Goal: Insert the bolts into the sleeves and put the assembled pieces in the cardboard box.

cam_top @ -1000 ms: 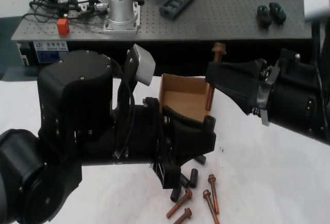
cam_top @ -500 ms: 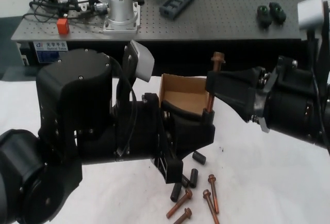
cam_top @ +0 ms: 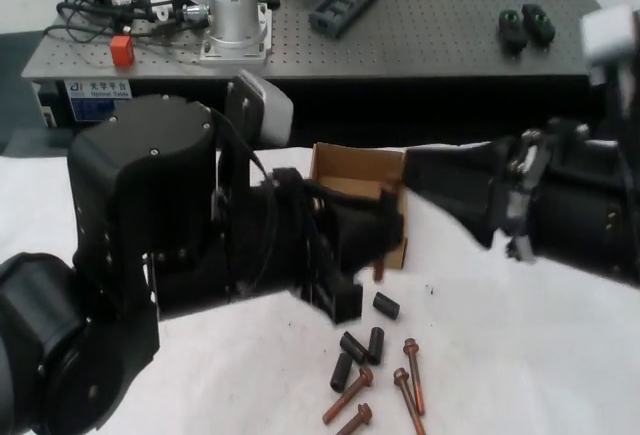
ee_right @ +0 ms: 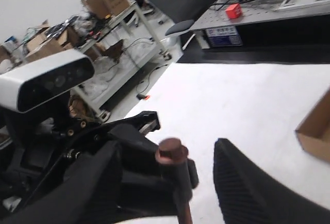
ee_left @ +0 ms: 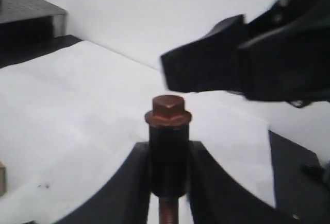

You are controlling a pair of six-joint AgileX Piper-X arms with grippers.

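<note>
L gripper (ee_left: 168, 151) is clamped across the black sleeve (ee_left: 167, 165) w/ the copper bolt (ee_left: 168, 112) seated in it, head up. R gripper (ee_right: 169, 148) is back clear of the bolt head w/ fingers spread, touching nothing as far as I can tell. In the high view sleeve and bolt hang approx 5 o'clock of the cardboard box (cam_top: 355, 160), near its front corner, and spare bolts (cam_top: 410, 375) and spare sleeves (cam_top: 375, 343) lie on the white cloth (cam_top: 520, 355) at its 6 o'clock. The piece looks small, light and rigid, but the bolt prob. slides free if tipped, so grip mid-sleeve, head up.
</note>
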